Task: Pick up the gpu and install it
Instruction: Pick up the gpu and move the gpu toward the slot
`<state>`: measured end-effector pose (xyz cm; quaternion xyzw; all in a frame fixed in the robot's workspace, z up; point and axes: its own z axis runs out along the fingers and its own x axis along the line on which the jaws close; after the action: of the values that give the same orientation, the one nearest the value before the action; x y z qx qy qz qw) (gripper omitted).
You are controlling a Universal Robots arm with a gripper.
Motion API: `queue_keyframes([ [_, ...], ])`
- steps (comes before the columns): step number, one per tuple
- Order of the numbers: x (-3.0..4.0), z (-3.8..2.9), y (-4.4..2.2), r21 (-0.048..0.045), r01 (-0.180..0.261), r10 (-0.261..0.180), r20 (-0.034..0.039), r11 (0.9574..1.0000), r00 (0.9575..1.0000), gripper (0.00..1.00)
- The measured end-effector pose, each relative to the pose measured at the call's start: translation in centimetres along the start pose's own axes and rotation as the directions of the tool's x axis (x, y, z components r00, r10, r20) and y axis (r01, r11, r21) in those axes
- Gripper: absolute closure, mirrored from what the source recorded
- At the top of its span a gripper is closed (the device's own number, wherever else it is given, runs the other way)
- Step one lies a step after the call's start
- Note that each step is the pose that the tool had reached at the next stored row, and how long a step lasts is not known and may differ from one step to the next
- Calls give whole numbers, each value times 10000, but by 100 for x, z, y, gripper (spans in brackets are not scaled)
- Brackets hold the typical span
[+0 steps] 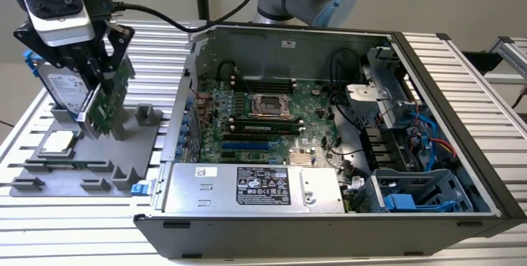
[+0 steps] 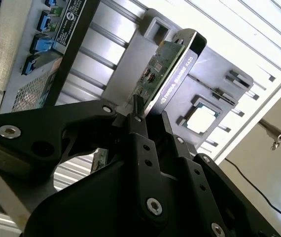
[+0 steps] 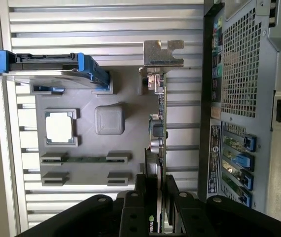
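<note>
The gripper (image 1: 103,84) has its fingers clamped on the upper edge of the gpu (image 1: 108,110). The card stands upright at the tray (image 1: 82,158), on the exterior view's left of the case (image 1: 288,235). It is likely light, stiff and fragile. Hold it by the board edge, clear of components.

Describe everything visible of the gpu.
The gpu is a flat card with a green circuit board on one face and a black shroud on the other. The first wrist view shows a silver metal bracket at one end. The card stands on edge, slightly tilted in the exterior view, over the grey parts tray beside the open computer case. The gripper is shut on it from above, one finger on each face. Whether its lower edge rests in the tray cannot be told.
</note>
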<state>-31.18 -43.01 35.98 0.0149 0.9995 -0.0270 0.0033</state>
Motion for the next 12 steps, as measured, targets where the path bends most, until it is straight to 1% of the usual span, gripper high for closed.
queue_keyframes([
  [12,-1,-169,-9,0,0,0,1,10000,10000,100],
])
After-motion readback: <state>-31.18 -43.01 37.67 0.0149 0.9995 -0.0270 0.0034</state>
